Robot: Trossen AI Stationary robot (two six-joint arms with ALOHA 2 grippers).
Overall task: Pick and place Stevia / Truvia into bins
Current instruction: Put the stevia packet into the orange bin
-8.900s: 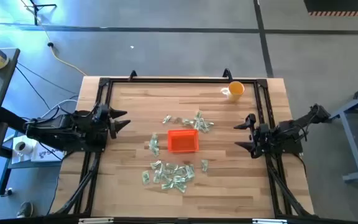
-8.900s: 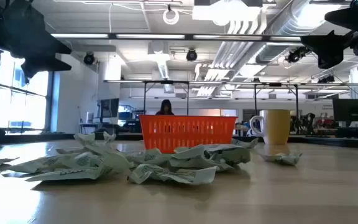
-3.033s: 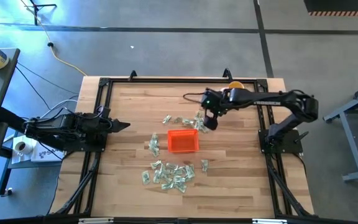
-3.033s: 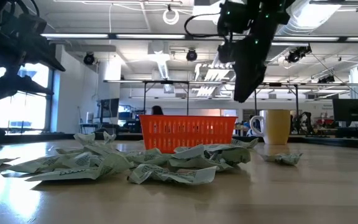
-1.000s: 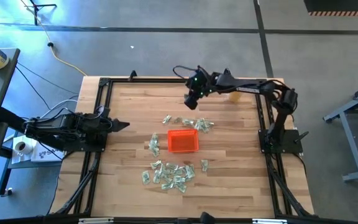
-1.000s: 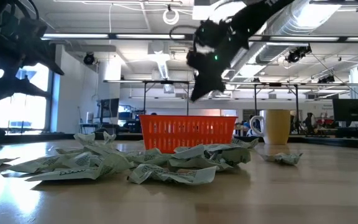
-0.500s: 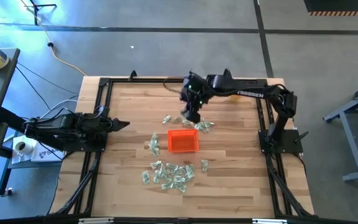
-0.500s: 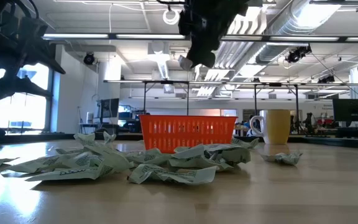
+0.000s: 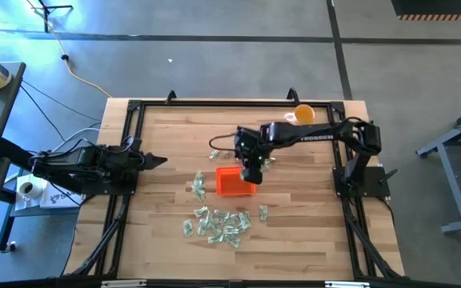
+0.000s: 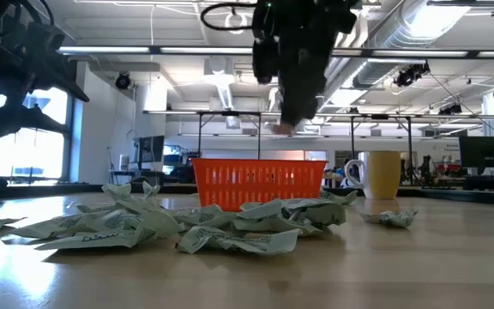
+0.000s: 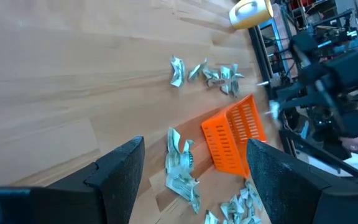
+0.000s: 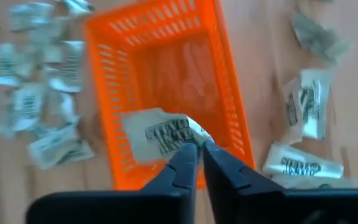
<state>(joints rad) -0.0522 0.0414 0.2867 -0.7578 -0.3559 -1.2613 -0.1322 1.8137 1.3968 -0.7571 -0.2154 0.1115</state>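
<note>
Right tool (image 12: 197, 155) poised above the orange tray (image 9: 232, 184), its fingers (image 12: 182, 167) nearly together and pinching the corner of one sweetener packet (image 12: 160, 134); the packet hangs over the tray's interior, as the right wrist view shows. In the low view the same tool (image 10: 283, 125) stands clear above the tray (image 10: 259, 183), with a pale scrap at its tip. The tray sits near the middle of the wooden worktop (image 9: 174, 136).

Loose packets lie around the tray in groups: a cluster on the near side (image 9: 216, 223), a few just beside its left edge (image 9: 199, 186), and a scatter on its far side (image 9: 224, 155). In the right wrist view further packets (image 12: 41, 99) lie on the wood on both sides of the tray (image 12: 120, 37). The low view shows crumpled packets (image 10: 187, 225) heaped in front of the tray.

An orange-yellow cup (image 9: 302, 114) stands near the far right corner of the worktop, well apart from the tray.

Left tool (image 9: 155, 160) waits at the left edge of the worktop, its fingers (image 11: 122, 177) spread apart and holding nothing; its wrist view looks across to the tray (image 11: 234, 134) and cup (image 11: 251, 12).
</note>
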